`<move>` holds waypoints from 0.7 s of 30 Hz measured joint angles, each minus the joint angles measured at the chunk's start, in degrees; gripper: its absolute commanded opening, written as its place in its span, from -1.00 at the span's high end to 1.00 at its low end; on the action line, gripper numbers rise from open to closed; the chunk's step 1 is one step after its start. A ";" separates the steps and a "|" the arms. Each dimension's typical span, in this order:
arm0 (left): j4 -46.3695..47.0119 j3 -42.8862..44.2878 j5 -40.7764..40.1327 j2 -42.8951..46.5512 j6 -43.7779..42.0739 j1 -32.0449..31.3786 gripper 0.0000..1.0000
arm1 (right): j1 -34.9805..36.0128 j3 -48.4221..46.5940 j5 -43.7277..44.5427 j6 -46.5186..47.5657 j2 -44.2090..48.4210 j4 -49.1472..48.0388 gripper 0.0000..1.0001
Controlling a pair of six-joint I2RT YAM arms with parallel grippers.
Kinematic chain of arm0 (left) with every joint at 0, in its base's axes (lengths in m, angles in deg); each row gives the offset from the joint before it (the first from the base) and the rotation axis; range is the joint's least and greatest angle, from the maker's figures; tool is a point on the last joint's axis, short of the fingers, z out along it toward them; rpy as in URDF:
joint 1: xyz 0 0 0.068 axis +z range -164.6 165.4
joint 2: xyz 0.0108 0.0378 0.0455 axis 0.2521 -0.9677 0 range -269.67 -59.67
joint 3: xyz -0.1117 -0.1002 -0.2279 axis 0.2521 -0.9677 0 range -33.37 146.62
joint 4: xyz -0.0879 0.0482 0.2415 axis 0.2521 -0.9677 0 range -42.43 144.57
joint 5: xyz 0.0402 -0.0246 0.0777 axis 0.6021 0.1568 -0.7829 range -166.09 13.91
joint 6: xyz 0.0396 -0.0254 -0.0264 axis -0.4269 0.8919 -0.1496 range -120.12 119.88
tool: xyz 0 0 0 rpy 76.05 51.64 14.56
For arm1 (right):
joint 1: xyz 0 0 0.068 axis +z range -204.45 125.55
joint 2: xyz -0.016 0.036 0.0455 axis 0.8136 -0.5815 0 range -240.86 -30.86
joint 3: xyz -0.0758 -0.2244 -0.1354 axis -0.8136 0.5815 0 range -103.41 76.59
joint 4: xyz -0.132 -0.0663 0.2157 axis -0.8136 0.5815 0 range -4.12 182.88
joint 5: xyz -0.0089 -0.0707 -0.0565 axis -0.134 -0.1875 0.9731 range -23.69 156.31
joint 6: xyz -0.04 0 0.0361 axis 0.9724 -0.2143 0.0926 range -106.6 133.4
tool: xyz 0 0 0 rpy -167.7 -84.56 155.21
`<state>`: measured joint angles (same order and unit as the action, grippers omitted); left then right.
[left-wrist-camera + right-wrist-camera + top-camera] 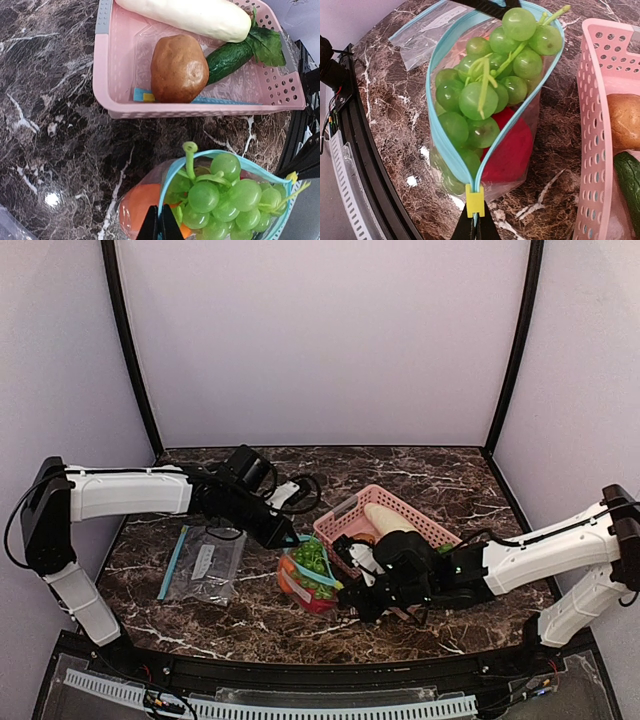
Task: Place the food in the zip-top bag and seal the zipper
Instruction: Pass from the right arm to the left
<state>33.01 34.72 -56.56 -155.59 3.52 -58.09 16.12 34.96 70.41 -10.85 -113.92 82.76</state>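
The zip-top bag [303, 585] stands at the table's middle with its mouth open wide. The green grape bunch [313, 558] fills the top, with the red fruit [514, 145] and the orange fruit [136, 202] under it. The light blue zipper [444, 142] gapes and joins only at the yellow slider [475, 200]. My left gripper [160, 226] is shut on the zipper's far end. My right gripper [476, 227] is shut on the zipper's near end, just behind the slider. Both also show in the top view, left gripper [291, 538] and right gripper [352, 592].
A pink slatted basket [340, 515] right behind the bag holds a white radish [190, 17], a brown potato [179, 70] and a cucumber [227, 59]. A second clear bag [205, 565] lies flat to the left. The black table rail [365, 165] runs along the near edge.
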 measured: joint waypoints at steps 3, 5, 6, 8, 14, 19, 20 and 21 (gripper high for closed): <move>-0.02 -2.97 -1.05 3.19 0.26 0.00 0.99 | -0.04 -1.14 1.88 -0.31 0.00 2.10 1.00; 0.09 -5.95 -1.01 6.84 0.79 0.00 0.99 | -0.24 -1.77 3.04 -0.31 0.00 3.72 1.00; 0.09 -7.65 -0.66 9.22 1.29 0.00 0.99 | -0.39 -1.95 3.41 -0.28 0.00 4.11 1.00; 0.59 -10.54 0.44 13.27 2.36 0.00 0.99 | -0.72 -2.71 4.09 -0.11 -0.09 5.27 1.00; 4.94 -20.06 2.64 22.38 7.65 -0.59 0.99 | -2.89 -6.93 5.99 2.34 -1.97 8.11 1.00; 11.32 -26.95 2.97 28.20 14.14 -2.40 0.99 | -5.97 -10.27 5.57 4.74 -3.91 9.16 0.98; 12.55 -27.69 2.82 28.92 15.30 -2.93 0.99 | -6.40 -10.78 5.42 5.01 -4.28 9.22 0.95; 13.57 -28.22 2.54 29.49 16.33 -3.50 0.99 | -6.97 -11.47 5.27 5.29 -4.85 9.33 0.93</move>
<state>46.58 6.50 -54.02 -126.10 19.85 -61.58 9.15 23.48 75.67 -5.56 -118.78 92.10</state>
